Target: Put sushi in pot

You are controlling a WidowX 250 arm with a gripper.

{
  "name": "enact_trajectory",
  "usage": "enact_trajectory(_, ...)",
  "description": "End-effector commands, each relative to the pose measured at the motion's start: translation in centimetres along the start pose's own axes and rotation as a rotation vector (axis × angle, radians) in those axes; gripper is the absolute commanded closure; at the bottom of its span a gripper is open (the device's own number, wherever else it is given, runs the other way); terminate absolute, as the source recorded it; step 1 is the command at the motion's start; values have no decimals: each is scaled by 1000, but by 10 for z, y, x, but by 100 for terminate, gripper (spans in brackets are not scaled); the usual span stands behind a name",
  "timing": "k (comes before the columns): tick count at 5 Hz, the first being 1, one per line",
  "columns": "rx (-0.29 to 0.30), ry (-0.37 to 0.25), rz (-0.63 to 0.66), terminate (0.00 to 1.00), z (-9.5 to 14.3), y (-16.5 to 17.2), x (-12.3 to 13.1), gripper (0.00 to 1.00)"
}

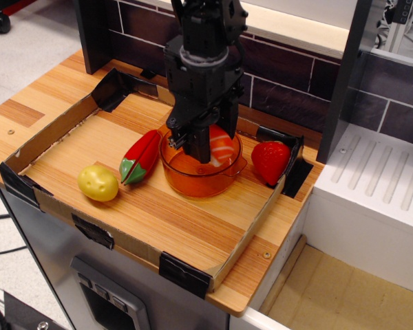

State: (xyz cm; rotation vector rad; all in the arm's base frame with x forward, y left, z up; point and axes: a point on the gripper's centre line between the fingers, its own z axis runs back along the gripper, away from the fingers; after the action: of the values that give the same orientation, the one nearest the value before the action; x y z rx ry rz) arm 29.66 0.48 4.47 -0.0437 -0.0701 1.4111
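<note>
The sushi (224, 146), orange-red with white stripes, is inside the translucent orange pot (193, 187), between my gripper's fingers. The pot stands in the middle of the cardboard-edged wooden tray (144, 206). My black gripper (189, 144) hangs straight down over the middle of the pot, fingertips at about rim height. Its jaws stand apart with the sushi between them. The sushi sits between the two fingers, and I cannot tell if they touch it.
A red pepper with a green stem (141, 158) lies touching the pot's left side. A strawberry (270, 161) stands right of the pot. A yellow toy (98, 183) sits front left. A brick wall stands behind, and a white drainer (385, 199) lies to the right.
</note>
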Motion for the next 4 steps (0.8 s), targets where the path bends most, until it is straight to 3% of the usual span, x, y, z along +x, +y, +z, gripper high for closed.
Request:
enact_trajectory(1, -10, -36, -5, 0, -1, -13, 14, 0)
enact_trajectory(3, -42, 6, -15, 0, 34, -11, 6, 0)
enact_trajectory(4, -87, 17, -23, 0, 66, -10, 2, 0)
